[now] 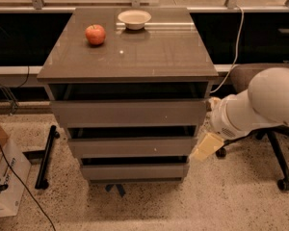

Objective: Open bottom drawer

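The bottom drawer (135, 171) is the lowest, smallest-looking grey-brown panel of the cabinet (127, 57), with a dark gap above it. It sits flush under the two larger drawer fronts. My gripper (205, 147) is a cream-coloured tip at the end of the white arm (260, 105). It hangs just off the cabinet's right side, level with the middle drawer (131, 147) and a little above the bottom drawer's right end. I cannot tell whether it touches the cabinet.
A red apple (95, 34) and a white bowl (134, 19) sit on the cabinet top. An office chair base (277, 163) stands behind my arm at the right. A cardboard box (5, 179), a black bar (45, 157) and cables lie on the floor at the left.
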